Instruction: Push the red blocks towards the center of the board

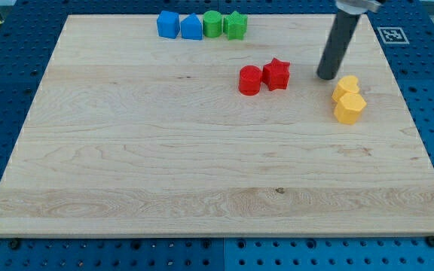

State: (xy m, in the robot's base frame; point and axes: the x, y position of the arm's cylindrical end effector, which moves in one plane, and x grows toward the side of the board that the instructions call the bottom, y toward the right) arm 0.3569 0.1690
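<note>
Right of the red star, my tip stands apart.

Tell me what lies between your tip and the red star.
Nothing: in the camera view, only bare board separates my tip from the red star, which sits to the tip's left.

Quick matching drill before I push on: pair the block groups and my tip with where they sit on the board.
1. blue blocks
2. red blocks
3. yellow blocks
4. my tip

a. just to the view's right of the red star
b. view's right, below the tip
c. top edge, left of the green blocks
d. upper middle, touching each other

Pairs: 1-c, 2-d, 3-b, 4-a
</note>
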